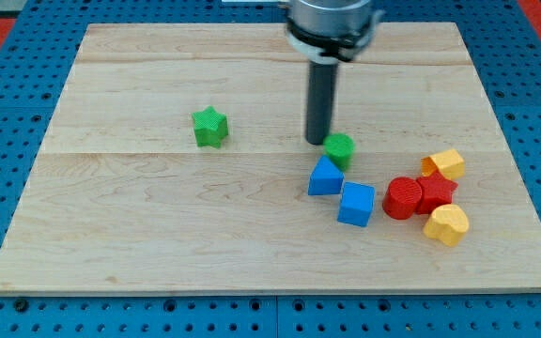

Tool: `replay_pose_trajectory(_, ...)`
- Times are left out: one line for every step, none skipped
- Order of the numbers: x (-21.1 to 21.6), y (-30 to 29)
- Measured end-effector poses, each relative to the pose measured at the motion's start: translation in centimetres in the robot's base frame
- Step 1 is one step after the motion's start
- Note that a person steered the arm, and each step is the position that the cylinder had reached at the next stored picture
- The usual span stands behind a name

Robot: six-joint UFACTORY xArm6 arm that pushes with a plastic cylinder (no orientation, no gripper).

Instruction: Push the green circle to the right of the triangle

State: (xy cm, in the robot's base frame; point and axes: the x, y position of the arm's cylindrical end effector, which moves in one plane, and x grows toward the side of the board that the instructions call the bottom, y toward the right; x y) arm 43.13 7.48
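The green circle point(340, 148) lies right of the board's middle. The blue triangle point(324, 176) sits just below it, slightly to the left, almost touching it. My tip point(318, 141) stands at the green circle's upper left edge, touching or nearly touching it. The rod rises from there to the view's top.
A blue cube point(356, 204) lies below right of the triangle. At the right is a cluster: a red cylinder point(403, 198), a red star point(435, 192), a yellow hexagon point(448, 163), a yellow heart point(447, 224). A green star point(210, 127) lies left of the middle. The wooden board point(158, 235) sits on a blue pegboard.
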Motion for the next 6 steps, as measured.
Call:
replay_pose_trajectory(-0.2,1.2)
replay_pose_trajectory(-8.6,-2.4)
replay_pose_trajectory(-12.4,-11.3)
replay_pose_trajectory(-9.5,-20.1)
replay_pose_trajectory(-4.1,-23.0)
replay_pose_trajectory(-2.6,-16.1)
